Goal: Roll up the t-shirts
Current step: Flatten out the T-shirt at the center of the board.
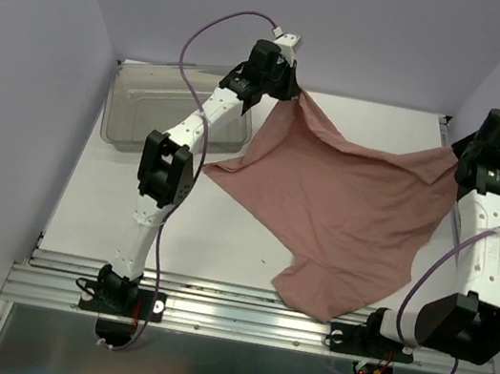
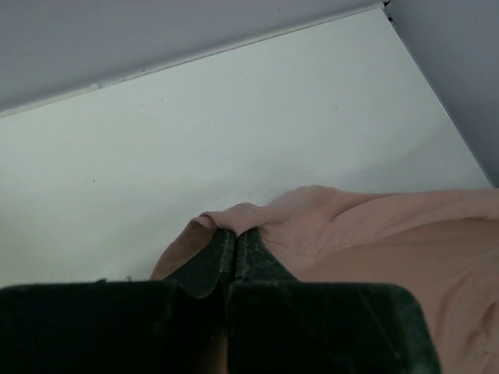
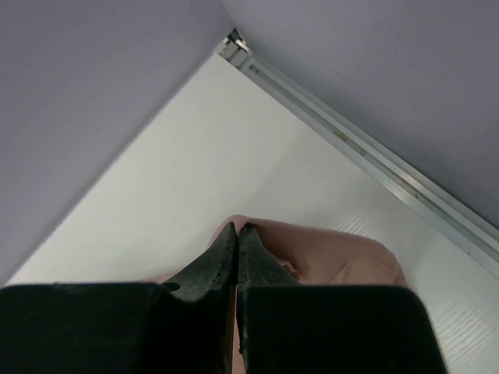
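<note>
My left gripper (image 2: 234,235) and right gripper (image 3: 238,231) each clench an edge of the t-shirt (image 1: 342,213), lifted and spread apart. I judge this stretches it flat for rolling

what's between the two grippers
The pink t-shirt, pinched by the left gripper and right gripper, spans the whole gap; the top view shows it.

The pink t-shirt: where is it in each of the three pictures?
Top external: t-shirt spread across centre and right.
Left wrist: lower right, pinched by the left gripper.
Right wrist: bottom centre, pinched by the right gripper.
Shared landmark: the white table.
</note>
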You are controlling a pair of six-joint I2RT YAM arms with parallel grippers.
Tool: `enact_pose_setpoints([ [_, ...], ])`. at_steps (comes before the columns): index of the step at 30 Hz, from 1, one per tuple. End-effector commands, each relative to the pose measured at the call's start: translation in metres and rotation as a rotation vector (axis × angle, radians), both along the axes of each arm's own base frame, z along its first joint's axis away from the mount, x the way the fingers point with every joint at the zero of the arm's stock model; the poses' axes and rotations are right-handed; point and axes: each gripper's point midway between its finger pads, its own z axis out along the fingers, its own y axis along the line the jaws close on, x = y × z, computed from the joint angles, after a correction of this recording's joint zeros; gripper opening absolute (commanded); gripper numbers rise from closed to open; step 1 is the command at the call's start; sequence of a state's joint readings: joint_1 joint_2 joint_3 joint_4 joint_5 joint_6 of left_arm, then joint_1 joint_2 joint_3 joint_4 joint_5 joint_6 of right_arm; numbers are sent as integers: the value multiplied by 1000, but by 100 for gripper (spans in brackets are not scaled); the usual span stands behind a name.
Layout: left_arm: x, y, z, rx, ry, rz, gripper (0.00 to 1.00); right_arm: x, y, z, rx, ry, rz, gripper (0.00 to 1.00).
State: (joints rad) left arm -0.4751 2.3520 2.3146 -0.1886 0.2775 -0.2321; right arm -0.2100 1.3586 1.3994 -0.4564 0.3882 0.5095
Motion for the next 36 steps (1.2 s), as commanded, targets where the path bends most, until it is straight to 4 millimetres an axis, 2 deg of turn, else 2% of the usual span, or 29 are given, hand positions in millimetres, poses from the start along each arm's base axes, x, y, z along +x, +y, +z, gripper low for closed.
enact_pose_setpoints([
  [1, -38, 21, 148, -124, -226, -15, 0, -40, -2, 105, -87, -209, -35, 1],
  [2, -43, 25, 156, -127, -237, -14, 0, -55, 1, 139, -109, -282, -37, 1],
  [3, -57, 31, 186, -148, -283, -14, 0, -65, 2, 153, -129, -299, -32, 1],
  [4, -64, 36, 199, -155, -305, -9, 0, -74, 4, 169, -144, -329, -32, 1],
  [5, -71, 39, 210, -160, -322, -8, 0, -88, 7, 196, -171, -375, -28, 1],
  [6, -87, 49, 240, -177, -379, -1, 0, -103, 10, 215, -187, -417, -27, 1],
  [9, -112, 64, 279, -198, -457, 2, 0, -134, 18, 253, -237, -483, -13, 1],
  [10, -133, 75, 308, -221, -519, -1, 0, -157, 24, 282, -261, -556, -10, 1],
  [11, -141, 80, 316, -226, -539, 4, 0, -168, 28, 293, -282, -579, 2, 1],
  [12, -161, 90, 340, -249, -587, 7, 0, -191, 34, 316, -304, -643, 6, 1],
  [14, -176, 103, 362, -262, -632, 36, 0, -215, 41, 335, -339, -695, 15, 1],
  [16, -199, 117, 387, -286, -682, 47, 0, -236, 46, 351, -366, -747, 14, 1],
  [17, -208, 122, 398, -298, -705, 50, 0, -257, 50, 366, -391, -795, 9, 1],
  [18, -223, 130, 411, -315, -735, 56, 0, -266, 53, 372, -402, -818, 9, 1],
  [20, -239, 139, 426, -337, -770, 62, 0, -286, 58, 384, -420, -865, 8, 1],
  [21, -246, 144, 433, -348, -786, 70, 0, -302, 63, 393, -433, -906, 12, 1],
  [22, -263, 153, 444, -364, -815, 74, 0, -310, 65, 397, -438, -925, 15, 1],
  [23, -267, 155, 444, -368, -821, 77, 0, -325, 70, 403, -447, -961, 19, 1],
  [24, -274, 161, 450, -379, -840, 87, 0, -331, 72, 406, -450, -976, 19, 1],
  [25, -290, 169, 459, -394, -865, 93, 0, -337, 73, 408, -452, -992, 17, 1],
  [27, -298, 175, 461, -396, -877, 100, 0, -347, 75, 410, -452, -1015, 10, 1],
  [28, -308, 181, 466, -404, -896, 106, 0, -356, 76, 412, -449, -1035, 10, 1],
  [33, -310, 183, 462, -400, -887, 114, 0, -366, 73, 411, -446, -1049, -20, 1],
  [36, -291, 170, 448, -389, -841, 93, 0, -353, 62, 400, -440, -994, -67, 1],
])
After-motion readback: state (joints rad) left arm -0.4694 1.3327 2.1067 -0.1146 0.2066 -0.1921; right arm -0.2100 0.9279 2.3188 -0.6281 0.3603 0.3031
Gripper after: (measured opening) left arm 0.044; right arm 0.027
